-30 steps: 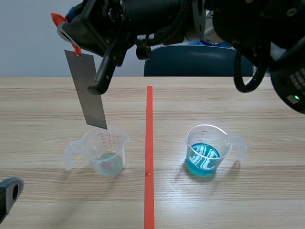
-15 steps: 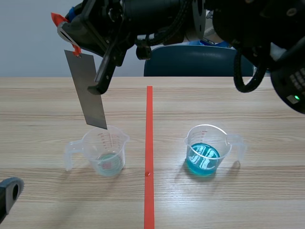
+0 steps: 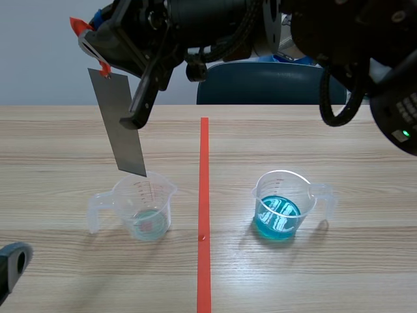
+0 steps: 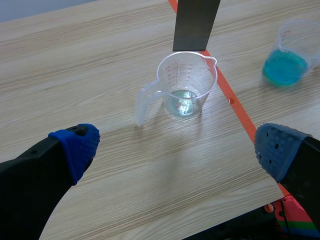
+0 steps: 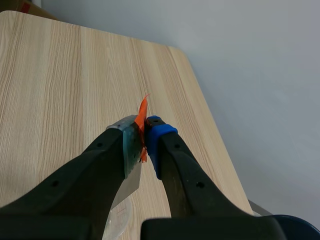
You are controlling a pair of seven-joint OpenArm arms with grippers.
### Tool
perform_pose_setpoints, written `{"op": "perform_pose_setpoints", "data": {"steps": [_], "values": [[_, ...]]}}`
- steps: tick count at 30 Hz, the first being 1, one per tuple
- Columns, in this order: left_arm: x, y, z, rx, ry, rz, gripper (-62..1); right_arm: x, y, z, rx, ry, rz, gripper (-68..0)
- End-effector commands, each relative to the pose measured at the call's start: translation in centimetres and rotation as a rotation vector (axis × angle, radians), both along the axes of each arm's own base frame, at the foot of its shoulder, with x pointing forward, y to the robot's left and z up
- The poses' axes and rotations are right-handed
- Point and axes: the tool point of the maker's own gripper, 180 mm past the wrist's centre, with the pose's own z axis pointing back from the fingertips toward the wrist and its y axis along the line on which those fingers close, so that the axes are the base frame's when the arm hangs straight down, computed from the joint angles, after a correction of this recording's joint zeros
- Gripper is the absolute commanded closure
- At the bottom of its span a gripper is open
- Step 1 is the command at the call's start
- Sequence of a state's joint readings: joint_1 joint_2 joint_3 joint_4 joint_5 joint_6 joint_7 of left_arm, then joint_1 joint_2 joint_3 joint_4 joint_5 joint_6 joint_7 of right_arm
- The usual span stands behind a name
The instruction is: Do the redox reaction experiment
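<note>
Metal strip (image 3: 118, 124) is what we see first, a flat grey sheet hanging tilted in the upper left of the frame. The right arm comes in from the right and crosses the top of the frame. Its right gripper (image 5: 145, 132) is closed tight on the orange tag (image 5: 142, 117) at the strip's top end, and the strip hangs below the fingers. The strip's lower edge sits at the far rim of the clear cup (image 3: 144, 207), above the liquid. We cannot tell whether it touches the rim.

This cup stands left of centre on the wooden table (image 3: 326, 130), handle pointing toward the left edge, with a little pale liquid at its bottom. The blue cup (image 3: 281, 205) stands right of centre, well apart from the first, handle to the right, holding bright blue liquid. Between them the orange-red tape line (image 3: 204, 195) runs from the lower edge up the middle.

The left gripper (image 4: 177, 145) sits low in the lower left corner, its fingers spread wide with nothing between them; the clear cup lies ahead of it. A blue chair (image 3: 260, 85) shows behind the table at top centre.
</note>
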State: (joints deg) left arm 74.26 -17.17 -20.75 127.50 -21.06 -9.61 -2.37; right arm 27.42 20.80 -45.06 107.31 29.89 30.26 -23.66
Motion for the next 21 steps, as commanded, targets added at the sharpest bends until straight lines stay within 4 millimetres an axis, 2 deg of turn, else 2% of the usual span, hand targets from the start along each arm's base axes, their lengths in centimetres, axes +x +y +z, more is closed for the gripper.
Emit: {"op": "perform_pose_setpoints", "data": {"steps": [1,4,8,15,21], "values": [[0.3,-0.4,0.8,-0.017,-0.029,-0.005,-62.3,0.4,-0.3,0.9,0.016,-0.022,-0.008,-0.8],[0.4,-0.4,0.9,-0.019,-0.035,-0.005,-62.3,0.6,-0.6,0.9,0.015,-0.025,-0.016,-0.8],[0.4,-0.4,0.9,-0.018,-0.034,-0.005,-62.3,1.2,-2.1,1.1,0.013,-0.038,-0.055,-0.8],[0.4,-0.4,0.9,-0.019,-0.035,-0.005,-62.3,2.0,-6.3,1.8,0.020,-0.061,-0.124,-0.8],[0.4,-0.4,0.9,-0.018,-0.034,-0.005,-62.3,2.3,-10.4,1.5,-0.016,-0.072,-0.162,-0.8]]}}
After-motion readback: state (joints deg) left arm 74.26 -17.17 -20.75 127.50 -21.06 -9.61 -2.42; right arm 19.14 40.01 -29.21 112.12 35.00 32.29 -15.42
